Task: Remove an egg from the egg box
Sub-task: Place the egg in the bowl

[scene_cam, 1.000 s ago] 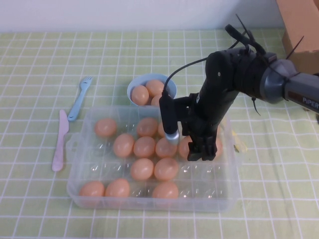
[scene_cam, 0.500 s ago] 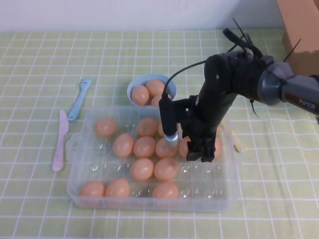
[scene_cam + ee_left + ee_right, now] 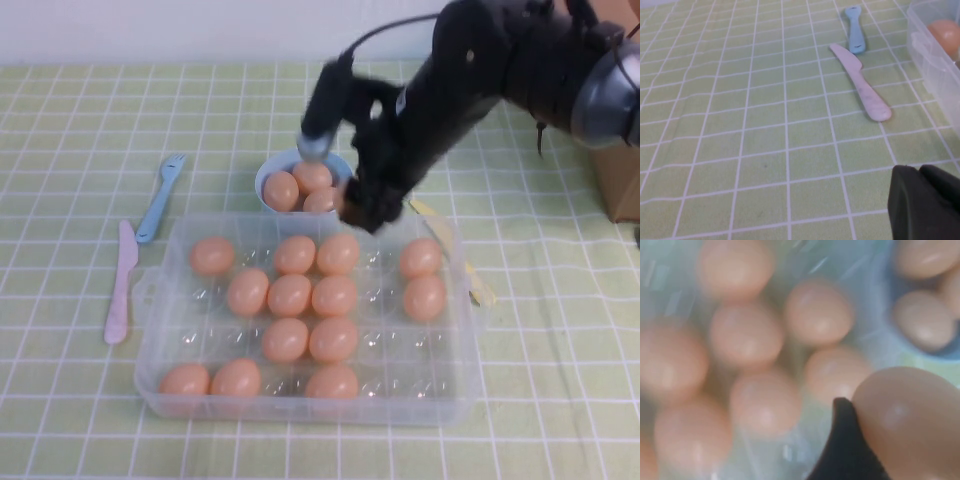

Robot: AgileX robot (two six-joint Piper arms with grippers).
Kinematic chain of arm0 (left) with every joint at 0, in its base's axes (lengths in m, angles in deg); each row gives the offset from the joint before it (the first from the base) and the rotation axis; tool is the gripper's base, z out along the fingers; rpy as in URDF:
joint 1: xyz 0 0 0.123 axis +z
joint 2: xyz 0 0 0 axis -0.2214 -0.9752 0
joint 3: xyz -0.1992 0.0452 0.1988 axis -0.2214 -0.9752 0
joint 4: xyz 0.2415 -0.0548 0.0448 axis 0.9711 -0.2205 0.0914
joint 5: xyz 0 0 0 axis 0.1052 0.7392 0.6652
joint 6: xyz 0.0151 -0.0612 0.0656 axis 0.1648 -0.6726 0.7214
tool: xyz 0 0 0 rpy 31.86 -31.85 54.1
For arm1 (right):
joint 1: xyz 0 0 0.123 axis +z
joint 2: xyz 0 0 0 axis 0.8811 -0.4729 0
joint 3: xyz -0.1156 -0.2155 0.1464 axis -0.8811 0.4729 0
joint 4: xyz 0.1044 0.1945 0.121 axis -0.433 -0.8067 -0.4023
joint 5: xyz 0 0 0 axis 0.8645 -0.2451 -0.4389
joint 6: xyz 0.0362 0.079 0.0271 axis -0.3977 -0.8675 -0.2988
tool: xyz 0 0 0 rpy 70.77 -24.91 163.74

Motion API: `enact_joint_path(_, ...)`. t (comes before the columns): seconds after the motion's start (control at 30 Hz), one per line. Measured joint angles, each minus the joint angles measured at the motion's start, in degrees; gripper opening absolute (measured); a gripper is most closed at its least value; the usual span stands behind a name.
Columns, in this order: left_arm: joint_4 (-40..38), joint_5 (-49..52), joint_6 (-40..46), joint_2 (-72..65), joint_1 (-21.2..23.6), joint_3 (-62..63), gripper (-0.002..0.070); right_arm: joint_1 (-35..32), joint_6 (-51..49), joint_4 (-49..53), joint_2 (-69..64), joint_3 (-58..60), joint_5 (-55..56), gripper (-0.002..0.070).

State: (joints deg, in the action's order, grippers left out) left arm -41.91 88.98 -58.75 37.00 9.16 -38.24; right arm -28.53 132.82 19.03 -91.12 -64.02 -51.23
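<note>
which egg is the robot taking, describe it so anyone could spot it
Start at the clear egg box mid-table, then look above its far edge near the blue bowl. There the right pincer is shut on the egg. It alone is off the table in dark fingers; the rest sit in dimples or bowl.

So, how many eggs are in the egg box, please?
13, in rows of four, four, two, three, farthest first. Right gripper holds another egg by the bowl; left gripper parked left.
</note>
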Motion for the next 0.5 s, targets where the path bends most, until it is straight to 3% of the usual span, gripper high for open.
enact_joint_path(0.2, 0.0, 0.0, 0.0, 0.0, 0.0, 0.0, -0.0005, 0.0, -26.4, -2.4, -2.0, -2.3, 13.2, 0.0411)
enact_joint_path(0.5, 0.0, 0.0, 0.0, 0.0, 0.0, 0.0, -0.0005, -0.6, -31.4, -6.1, -9.7, -2.8, 28.9, 0.0411)
